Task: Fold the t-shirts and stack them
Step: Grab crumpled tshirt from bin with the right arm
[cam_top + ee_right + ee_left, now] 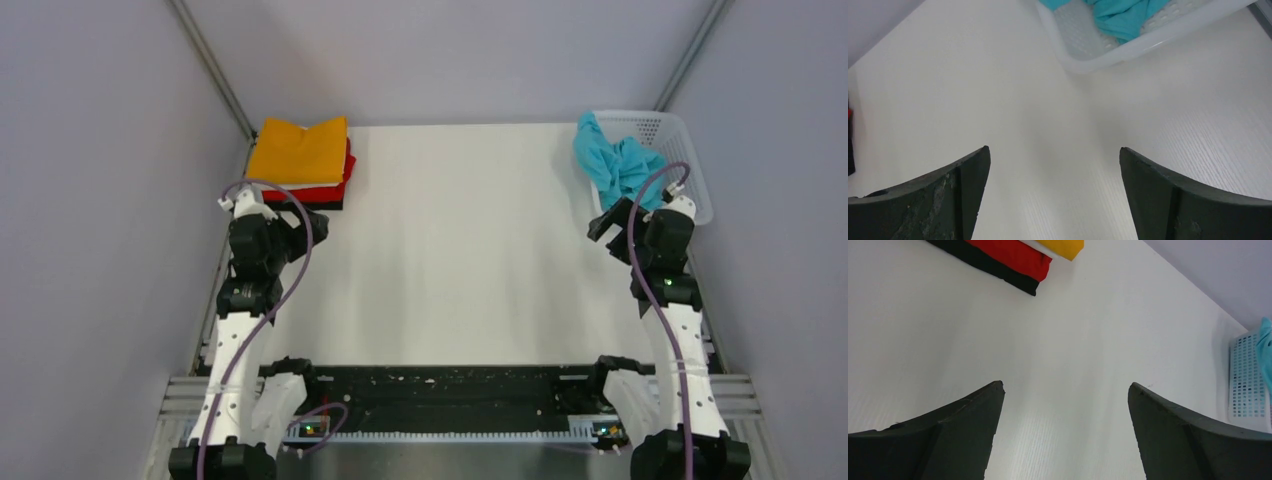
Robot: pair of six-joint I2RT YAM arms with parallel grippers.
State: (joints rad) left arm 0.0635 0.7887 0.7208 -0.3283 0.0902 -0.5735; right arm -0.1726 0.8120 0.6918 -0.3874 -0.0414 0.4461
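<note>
The teal shirt (620, 165) lies crumpled in the white basket (668, 126) at the far right corner of the bench (460, 260). One end spills over the basket's left rim, and the right arm hides its near edge. At the far left corner sits a folded stack: an orange shirt (298, 150) on top, then a red shirt (328, 190) and a black shirt (322, 205). A white shirt (1042, 247) shows only as a thin sliver in the left wrist view, where the stack is cut off by the frame. The left pincer (1065, 387) and right pincer (1054, 150) both hang spread apart over bare bench, gripping nothing.
</note>
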